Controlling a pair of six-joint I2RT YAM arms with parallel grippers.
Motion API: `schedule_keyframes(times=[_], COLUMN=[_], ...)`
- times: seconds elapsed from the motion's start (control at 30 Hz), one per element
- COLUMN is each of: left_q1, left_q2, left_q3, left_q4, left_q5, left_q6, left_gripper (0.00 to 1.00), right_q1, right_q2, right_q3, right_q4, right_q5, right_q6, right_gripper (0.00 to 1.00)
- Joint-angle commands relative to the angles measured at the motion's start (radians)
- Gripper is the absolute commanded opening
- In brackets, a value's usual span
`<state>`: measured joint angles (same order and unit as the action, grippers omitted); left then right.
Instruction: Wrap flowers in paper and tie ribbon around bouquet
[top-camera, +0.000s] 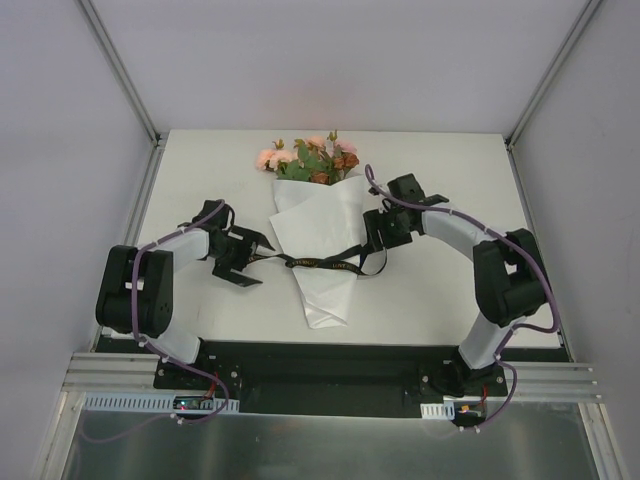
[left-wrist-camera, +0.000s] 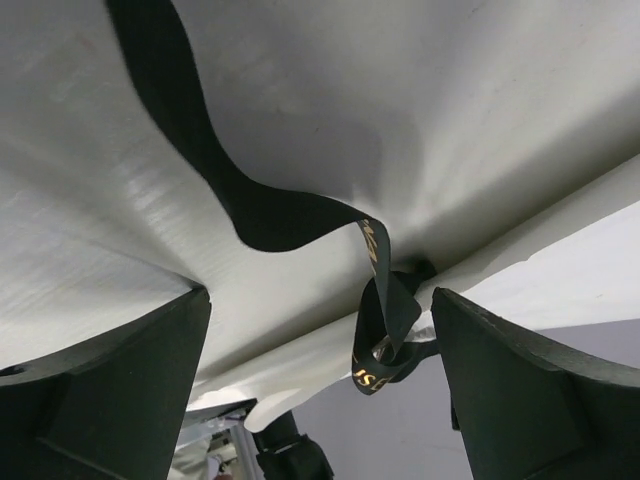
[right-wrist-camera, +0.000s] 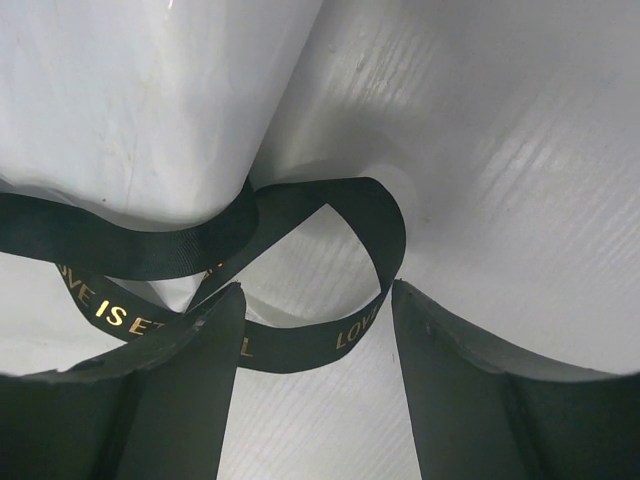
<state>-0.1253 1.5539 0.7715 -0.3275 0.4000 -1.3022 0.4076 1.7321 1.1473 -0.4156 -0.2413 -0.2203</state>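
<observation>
The bouquet lies on the table, with the flowers (top-camera: 312, 158) at the far end and the white paper (top-camera: 322, 235) in a cone round the stems. The black ribbon (top-camera: 330, 264) with gold lettering crosses the cone. At the cone's left edge my left gripper (top-camera: 262, 263) is open. In the left wrist view the left gripper (left-wrist-camera: 320, 300) has its jaws wide apart, and the ribbon's knot (left-wrist-camera: 385, 335) hangs free between them under the paper (left-wrist-camera: 420, 110). By the cone's right edge my right gripper (top-camera: 375, 240) is open. A ribbon loop (right-wrist-camera: 300, 345) lies across the gap of the right gripper (right-wrist-camera: 318, 290).
The white table (top-camera: 450, 290) is walled by grey panels on three sides. An aluminium rail (top-camera: 330, 385) runs along the near edge by the arm bases. The ribbon loop (top-camera: 374, 262) curls out to the right of the cone.
</observation>
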Motion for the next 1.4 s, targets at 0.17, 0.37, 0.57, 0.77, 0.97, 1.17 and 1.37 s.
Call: schedule_keyframes(times=[0.17,0.37,0.57,0.77,0.97,1.17,1.37], left_q1=[-0.013,-0.013,-0.016,-0.022,-0.027,-0.028,-0.039], left_q2=[0.057,0.071,0.041,0.003,0.031,0.014,-0.098], left_q3=[0.003,-0.014,-0.003,-0.021,0.015,0.083,0.104], left_q4=[0.096,0.182,0.188,0.167,0.134,0.093,0.061], left_q5=[-0.030,-0.040,-0.082,-0.084,-0.050,-0.050,-0.059], left_q6=[-0.085,-0.042,0.058,0.124,0.153,0.211,0.276], left_gripper=[0.84,0.31,0.00,0.00,0.00,0.00,0.00], right_q1=[0.013,0.014,0.013,0.030,0.030,0.019,0.007], right_q2=[0.044,0.057,-0.201,-0.525,-0.534,-0.399,-0.322], right_q3=[-0.009,0.014,-0.055,-0.129,-0.181,-0.114,-0.095], right_q4=[0.038,0.054,0.045,0.159,0.231,0.199,0.127], right_q5=[0.071,0.163,0.322,0.341,0.523,0.615,0.622], right_q6=[-0.014,0.084,0.339,0.505,0.546,0.495,0.519], right_gripper=[0.57,0.14,0.01,0.01,0.01,0.01,0.01])
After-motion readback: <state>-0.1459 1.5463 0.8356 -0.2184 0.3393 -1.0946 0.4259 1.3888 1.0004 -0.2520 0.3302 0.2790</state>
